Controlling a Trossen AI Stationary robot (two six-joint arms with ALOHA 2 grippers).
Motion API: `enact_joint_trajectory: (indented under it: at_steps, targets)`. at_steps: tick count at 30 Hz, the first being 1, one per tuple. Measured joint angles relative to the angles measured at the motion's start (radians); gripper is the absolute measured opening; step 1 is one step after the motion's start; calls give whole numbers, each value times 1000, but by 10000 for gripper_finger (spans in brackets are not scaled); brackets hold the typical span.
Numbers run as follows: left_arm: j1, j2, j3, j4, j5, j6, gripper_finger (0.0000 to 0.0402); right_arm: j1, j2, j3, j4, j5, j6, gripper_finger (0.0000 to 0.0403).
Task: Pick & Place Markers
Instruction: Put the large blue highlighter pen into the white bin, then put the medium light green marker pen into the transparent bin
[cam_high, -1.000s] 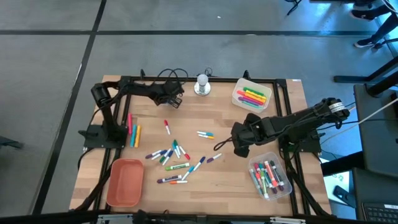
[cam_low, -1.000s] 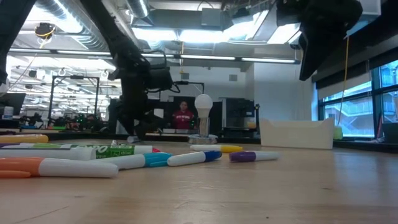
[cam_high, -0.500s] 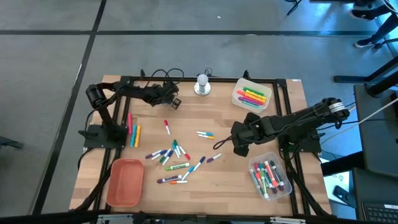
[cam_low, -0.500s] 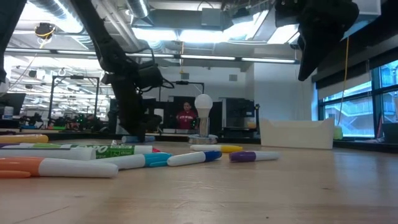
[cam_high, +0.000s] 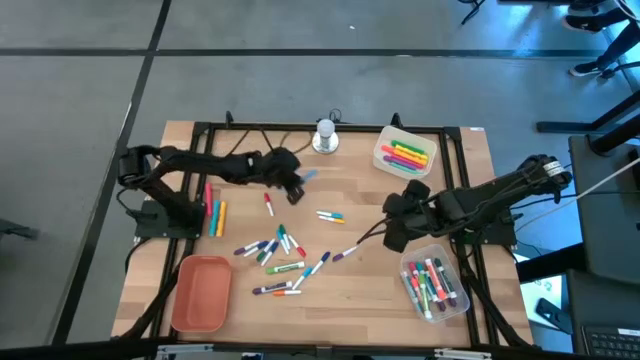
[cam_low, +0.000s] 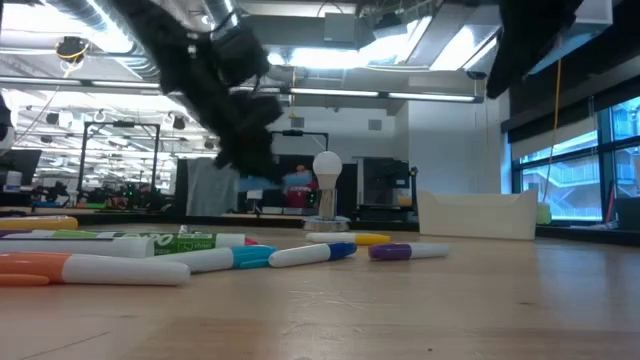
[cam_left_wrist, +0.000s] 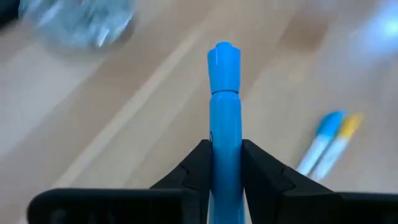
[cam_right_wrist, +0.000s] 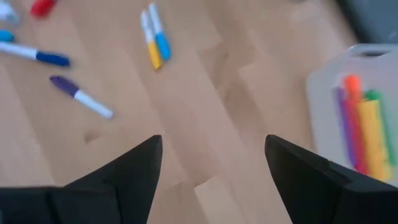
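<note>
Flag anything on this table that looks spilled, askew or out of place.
Loose markers lie scattered at all angles mid-table, looking spilled, while others sit sorted in two clear bins. Three more lie by the left edge. The orange tray holds none. A white knob at the far edge isn't a marker.

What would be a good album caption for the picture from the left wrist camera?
Left end effector gripping a blue marker above the wooden table, two more markers lying beyond.

Even, bright ceiling light; the low view glares around twelve o'clock, and both wrist views are motion-blurred.
</note>
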Motion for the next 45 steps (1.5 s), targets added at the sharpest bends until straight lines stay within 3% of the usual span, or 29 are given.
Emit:
enact_joint_trajectory:
  at_steps: [5,8,12,18,20,26,30,36,45]
  targets:
    - [-59,114,166,17,-25,106,63,25,-69,0,-71,241,112,284]
    - [-69,217,311,19,-26,206,62,40,-98,0,-108,318,165,284]
    - [-79,367,514,18,-65,393,62,45,-114,0,-112,330,177,284]
    - [-81,576,764,146,-243,670,64,57,-114,0,-115,288,200,284]
    - [-74,645,827,211,-226,733,64,70,-114,0,-116,288,200,284]
    - [-54,852,1055,343,-46,787,66,84,-123,0,-123,289,202,284]
    - [-49,975,1196,341,-59,786,69,84,-123,0,-141,288,215,284]
    - [-50,1053,1276,344,-185,862,103,84,-123,0,-159,271,233,284]
    - [-67,1020,1277,248,-272,850,170,84,-123,0,-161,289,231,284]
